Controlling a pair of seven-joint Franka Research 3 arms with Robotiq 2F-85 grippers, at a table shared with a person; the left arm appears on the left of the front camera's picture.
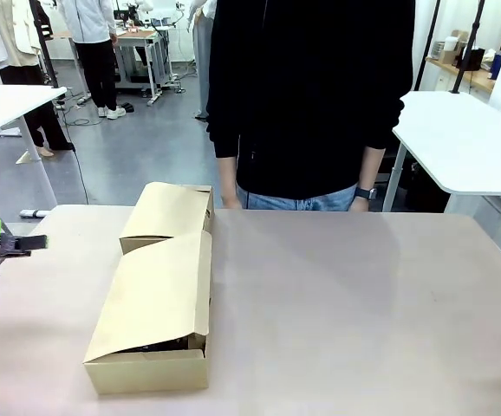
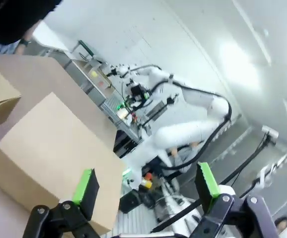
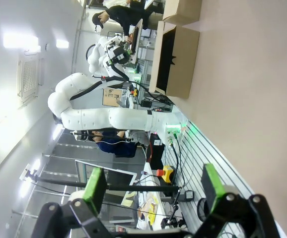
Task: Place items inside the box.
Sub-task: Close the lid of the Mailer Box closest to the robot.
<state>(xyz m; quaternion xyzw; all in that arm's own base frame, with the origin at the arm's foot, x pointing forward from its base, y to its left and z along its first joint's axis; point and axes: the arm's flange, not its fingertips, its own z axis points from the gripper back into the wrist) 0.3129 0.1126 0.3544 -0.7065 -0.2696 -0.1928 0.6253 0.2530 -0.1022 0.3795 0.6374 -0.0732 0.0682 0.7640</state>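
Nearest the front camera, a long cardboard box [image 1: 151, 316] lies on the tan worktop [image 1: 346, 312], left of the middle, its short end facing the robot. One flap slopes down over most of its top, leaving a dark slit at the near end; something dark shows in that slit, but what it is cannot be told. At the far end stands a second box, close to the worktop's far edge. None of the items can be made out anywhere on the worktop; if they are in the box, the flap hides them.

Left gripper [image 1: 12, 243] sits at the left edge of the worktop, raised, well apart from the box, its green pads pointing toward it. In the left wrist view the gripper [image 2: 146, 191] has its jaws wide apart with nothing between them, and the box [image 2: 49, 148] fills the space just ahead of one finger.

In the right wrist view the right gripper [image 3: 151, 186] is also spread wide and holds nothing; the box [image 3: 176, 59] lies far off across the worktop, its dark inside visible under the raised flap.

A person [image 1: 307, 104] in a dark top and jeans stands at the far side, a watch on one wrist, hands at the worktop's far edge.
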